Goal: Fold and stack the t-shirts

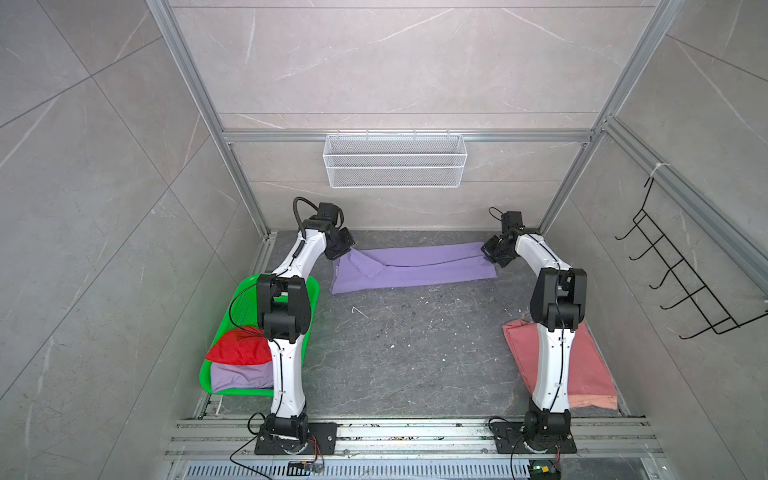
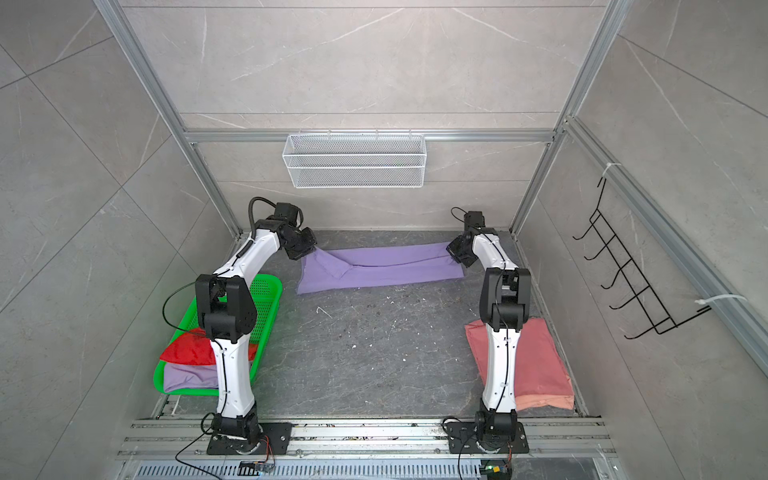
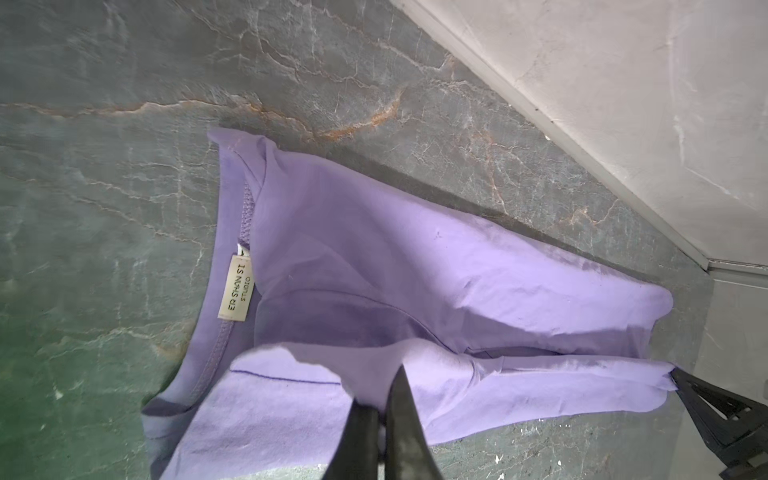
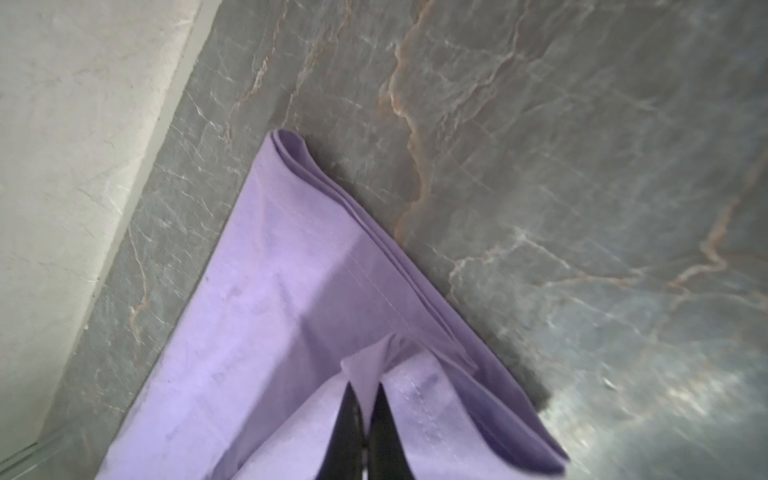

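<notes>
Clamping shut on opposite ends of the half-folded lavender cotton t-shirt (image 1: 415, 268) along the tabletop's (image 1: 415, 353) far edge, the left tool (image 3: 380, 386) and right tool (image 4: 365, 388) are working mid-fold. A folded salmon-pink cotton t-shirt (image 1: 590, 361) is lying at the right edge. A bright red t-shirt (image 1: 239, 349) and a second lavender t-shirt (image 1: 241, 376) are seemingly waiting in the green perforated plastic basket (image 1: 245, 305).

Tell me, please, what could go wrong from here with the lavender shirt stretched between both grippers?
1. The left gripper and right gripper each pinch only a thin edge of the lavender shirt; pulling could slip it free.
2. The sleeve lies crooked over the body and may get folded in as a lump.
</notes>
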`<state>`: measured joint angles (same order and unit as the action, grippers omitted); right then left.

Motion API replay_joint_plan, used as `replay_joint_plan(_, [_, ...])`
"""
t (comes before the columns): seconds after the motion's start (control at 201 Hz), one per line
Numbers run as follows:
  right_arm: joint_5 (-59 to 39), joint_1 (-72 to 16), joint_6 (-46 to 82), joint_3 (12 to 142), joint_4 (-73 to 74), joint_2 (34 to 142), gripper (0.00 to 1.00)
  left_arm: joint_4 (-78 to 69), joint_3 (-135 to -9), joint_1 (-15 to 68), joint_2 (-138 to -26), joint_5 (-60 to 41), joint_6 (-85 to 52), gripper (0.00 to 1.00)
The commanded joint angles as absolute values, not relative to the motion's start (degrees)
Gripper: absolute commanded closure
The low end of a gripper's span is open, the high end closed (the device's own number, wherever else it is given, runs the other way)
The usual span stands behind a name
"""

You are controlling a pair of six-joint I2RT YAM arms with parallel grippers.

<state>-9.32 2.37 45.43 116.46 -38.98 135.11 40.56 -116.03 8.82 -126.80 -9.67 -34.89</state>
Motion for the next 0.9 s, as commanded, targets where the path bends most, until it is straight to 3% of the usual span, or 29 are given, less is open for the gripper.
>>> replay_joint_plan(0.0, [-13.3, 3.6, 48.2, 119.3, -37.5, 137.9, 0.79, 39.2, -121.3, 7.4, -129.6, -12.3, -34.5, 0.85])
replay_joint_plan(0.045, [-15.6, 4.2, 49.0, 119.3, -35.3, 138.0, 0.63, 39.9, -123.2, 7.1, -131.1, -12.4, -34.6, 0.59])
replay_joint_plan(0.085, [-16.3, 4.4, 49.6, 118.6, -33.4, 137.4, 0.56, 40.2, -124.6, 6.9, -131.9, -12.0, -34.9, 0.44])
replay_joint_plan(0.204, [-16.6, 4.7, 48.9, 113.0, -25.7, 132.5, 0.51, 39.0, -123.8, 6.8, -130.6, -9.8, -35.6, 0.36])
replay_joint_plan(0.513, [-16.9, 4.7, 45.9, 98.7, -23.3, 120.8, 0.48, 38.2, -110.7, 10.0, -122.0, -6.9, -38.6, 0.33])
replay_joint_plan(0.717, [-18.3, 4.7, 45.4, 87.6, -20.9, 114.3, 0.48, 31.3, -97.6, 15.5, -116.8, -7.8, -48.6, 0.33])
replay_joint_plan(0.891, [-18.5, 4.7, 44.9, 81.2, -20.6, 110.6, 0.48, 26.9, -94.4, 18.6, -117.3, -6.0, -55.7, 0.35])
